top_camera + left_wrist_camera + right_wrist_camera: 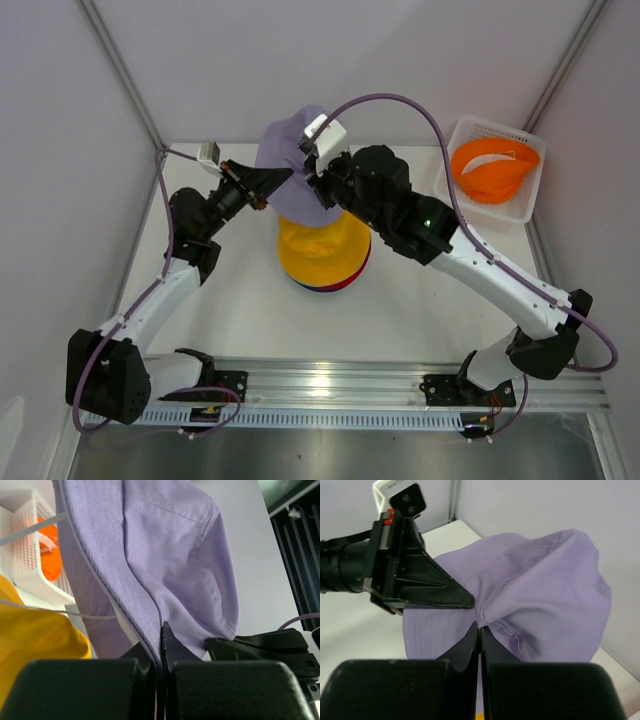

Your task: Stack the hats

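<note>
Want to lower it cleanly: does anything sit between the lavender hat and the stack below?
Nothing visible does. The lavender hat, pinched by the left gripper and right gripper, hangs above the yellow hat topping the stack; the basket stands off to the side.

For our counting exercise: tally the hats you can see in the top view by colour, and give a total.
lavender hat: 1
yellow hat: 1
orange hat: 1
red hat, edge only: 1
navy hat, sliver only: 1
Total: 5

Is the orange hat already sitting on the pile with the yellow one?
No, the orange hat lies in the white basket at the far right, well apart from the yellow hat topping the pile.
</note>
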Motion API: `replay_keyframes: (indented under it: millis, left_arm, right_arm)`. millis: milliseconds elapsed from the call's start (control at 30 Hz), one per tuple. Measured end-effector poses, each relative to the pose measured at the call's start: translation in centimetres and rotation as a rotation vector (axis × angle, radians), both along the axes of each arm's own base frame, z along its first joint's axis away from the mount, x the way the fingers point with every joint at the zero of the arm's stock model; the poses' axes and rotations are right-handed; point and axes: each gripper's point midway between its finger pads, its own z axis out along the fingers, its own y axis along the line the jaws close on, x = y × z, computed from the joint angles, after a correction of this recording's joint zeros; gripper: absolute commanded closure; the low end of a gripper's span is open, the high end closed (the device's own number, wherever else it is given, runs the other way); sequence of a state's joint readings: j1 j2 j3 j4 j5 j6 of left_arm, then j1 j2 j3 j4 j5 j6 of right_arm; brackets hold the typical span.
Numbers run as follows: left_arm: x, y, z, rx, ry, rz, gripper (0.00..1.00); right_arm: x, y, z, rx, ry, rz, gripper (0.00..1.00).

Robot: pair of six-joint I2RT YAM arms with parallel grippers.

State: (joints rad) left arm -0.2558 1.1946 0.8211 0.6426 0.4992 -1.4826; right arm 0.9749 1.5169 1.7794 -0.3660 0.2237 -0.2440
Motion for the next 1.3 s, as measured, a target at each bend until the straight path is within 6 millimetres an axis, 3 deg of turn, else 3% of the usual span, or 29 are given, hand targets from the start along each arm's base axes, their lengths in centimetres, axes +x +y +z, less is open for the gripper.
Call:
replay_keyframes:
  millis: [167, 367, 633, 733, 800, 833, 933, 1100, 1167, 1300]
  left_arm:
    - [-2.5, -0.5, 0.0, 0.016, -0.028, -0.059, 0.99]
    - [-3.9, -1.7, -1.6, 0.053, -0.009, -0.098, 0.99]
    - [-4.6, -2.1, -5.8, 0.099, 0.065, -0.113, 0.99]
    - [-4.5, -2.0, -7.8, 0.132, 0.102, -0.101, 0.99]
    - [-4.1, -1.7, -9.7, 0.166, 0.147, -0.078, 0.99]
    - [-4.0, -1.5, -11.2, 0.194, 0.176, -0.068, 0.99]
    - [-4.0, -1.1, -13.7, 0.255, 0.223, -0.053, 0.99]
    - [-3.8, -0.4, -15.1, 0.334, 0.208, -0.035, 0.98]
    - [-3.8, -0.2, -15.4, 0.357, 0.203, -0.030, 0.96]
    - [-3.7, 0.3, -15.6, 0.387, 0.195, -0.020, 0.92]
  right_arm:
    - [-3.1, 0.3, 0.2, -0.043, -0.024, 0.040, 1.00]
    - [-4.1, -0.1, -0.5, -0.117, -0.039, 0.032, 1.00]
    - [-4.5, -1.0, -4.6, -0.255, 0.016, 0.011, 0.96]
    - [-4.7, -1.1, -5.8, -0.285, 0.034, 0.012, 0.83]
    - [-4.9, -0.9, -5.5, -0.259, 0.040, 0.019, 0.52]
    - [-5.1, -0.8, -5.3, -0.247, 0.043, 0.027, 0.30]
    - [-5.7, -0.4, -5.0, -0.209, 0.064, 0.056, 0.10]
    - [-5.9, -0.1, -2.5, -0.052, 0.156, 0.134, 0.05]
    - [-3.1, -2.6, -0.9, 0.066, 0.199, 0.095, 0.04]
    - [1.4, -9.9, 1.3, 0.290, 0.249, -0.055, 0.04]
